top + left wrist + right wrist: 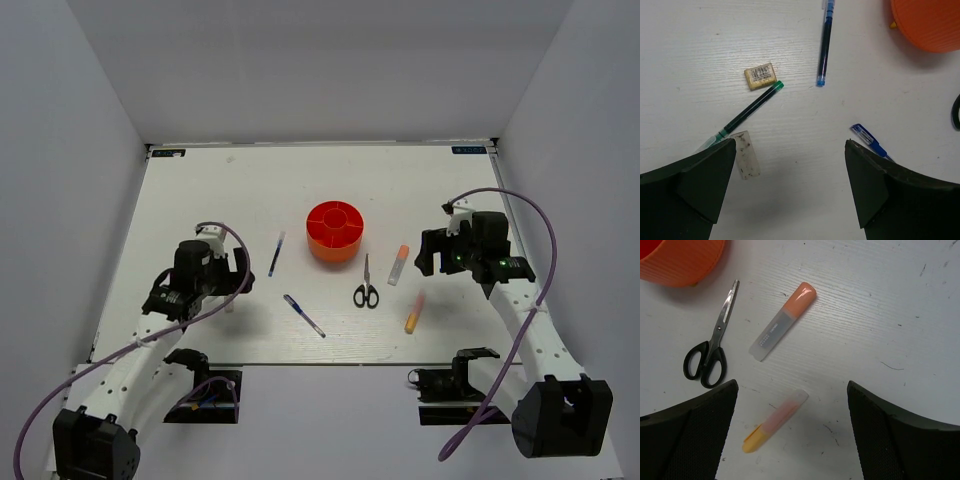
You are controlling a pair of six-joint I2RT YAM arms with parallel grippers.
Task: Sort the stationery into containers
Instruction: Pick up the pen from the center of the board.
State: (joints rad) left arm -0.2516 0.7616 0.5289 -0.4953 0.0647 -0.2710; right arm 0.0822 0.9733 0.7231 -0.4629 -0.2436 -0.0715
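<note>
The red-orange tub (335, 230) stands mid-table, its compartments empty as far as I can see. One blue pen (276, 254) lies left of it and a second blue pen (304, 315) nearer the front. The black-handled scissors (366, 284), the white marker with orange cap (399, 265) and the orange-yellow highlighter (414, 312) lie to the tub's right. My left gripper (790, 145) is open and empty to the left of the blue pens. My right gripper (792, 385) is open and empty above the highlighter (774, 421), with the marker (782, 322) and scissors (710, 347) beyond.
In the left wrist view a beige eraser (760, 76), a green-tipped pen (747, 112) and a whitish block lie near the left finger. The tub's wall shows in both wrist views (930, 22) (680, 260). White walls enclose the table.
</note>
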